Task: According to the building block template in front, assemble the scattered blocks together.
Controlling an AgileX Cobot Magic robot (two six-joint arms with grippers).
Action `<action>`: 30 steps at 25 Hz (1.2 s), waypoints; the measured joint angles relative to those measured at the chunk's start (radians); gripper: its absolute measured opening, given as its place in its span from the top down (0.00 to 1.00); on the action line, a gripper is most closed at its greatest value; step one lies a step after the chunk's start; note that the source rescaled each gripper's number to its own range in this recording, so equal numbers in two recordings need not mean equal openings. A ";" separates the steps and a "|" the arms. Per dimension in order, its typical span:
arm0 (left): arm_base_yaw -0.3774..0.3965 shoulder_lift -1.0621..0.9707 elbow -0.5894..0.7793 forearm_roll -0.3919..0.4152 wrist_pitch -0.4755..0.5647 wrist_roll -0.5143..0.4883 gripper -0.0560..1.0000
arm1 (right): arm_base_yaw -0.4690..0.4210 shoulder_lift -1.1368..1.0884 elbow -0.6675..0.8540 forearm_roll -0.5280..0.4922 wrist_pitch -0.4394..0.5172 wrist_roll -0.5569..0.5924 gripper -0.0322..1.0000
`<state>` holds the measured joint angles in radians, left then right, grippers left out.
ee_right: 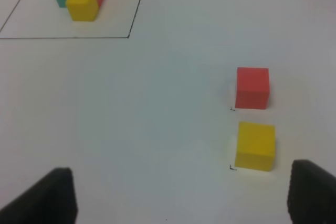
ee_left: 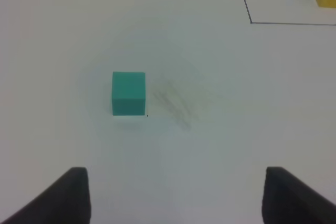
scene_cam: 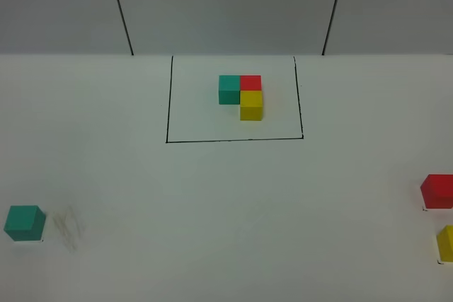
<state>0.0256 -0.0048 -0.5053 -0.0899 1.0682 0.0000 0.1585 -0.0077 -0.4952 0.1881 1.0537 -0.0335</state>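
Both my end effectors spread wide, nothing in either one, three loose cubes sitting on the tabletop [scene_cam: 226,203]

My left end effector [ee_left: 178,198] hangs over bare surface with its fingers far apart, and the teal cube [ee_left: 128,94] sits a bit ahead of it, clear of both fingers, with a faint scuff mark [ee_left: 178,100] just beside it. My right end effector [ee_right: 181,192] is just as wide. The yellow cube [ee_right: 255,146] is close in front, lined up more with one finger than with the gap, and the red cube [ee_right: 252,87] is just past it, not touching. Farther back, mid-table, the template [scene_cam: 241,97] sits inside its black outline [scene_cam: 168,104]: teal and red side by side, yellow in front of the red.
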 joint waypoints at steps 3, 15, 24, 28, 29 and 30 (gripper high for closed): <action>0.000 0.000 0.000 0.000 0.000 0.000 0.50 | 0.000 0.000 0.000 0.000 0.000 0.000 0.34; 0.000 0.000 0.000 0.000 0.000 0.000 0.50 | 0.000 0.000 0.000 0.000 0.000 0.000 0.34; 0.000 0.000 0.000 0.000 0.000 0.000 0.50 | 0.000 0.000 0.000 0.000 0.000 0.000 0.34; 0.000 0.000 0.000 0.000 0.000 0.000 0.50 | 0.000 0.000 0.000 0.000 0.000 0.000 0.34; 0.000 0.000 0.000 0.000 0.000 -0.006 0.50 | 0.000 0.000 0.000 0.000 0.000 0.000 0.34; 0.000 0.000 0.000 0.000 0.000 -0.007 0.50 | 0.000 0.000 0.000 0.000 0.000 0.000 0.34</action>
<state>0.0256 -0.0048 -0.5053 -0.0899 1.0682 -0.0071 0.1585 -0.0077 -0.4952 0.1881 1.0537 -0.0335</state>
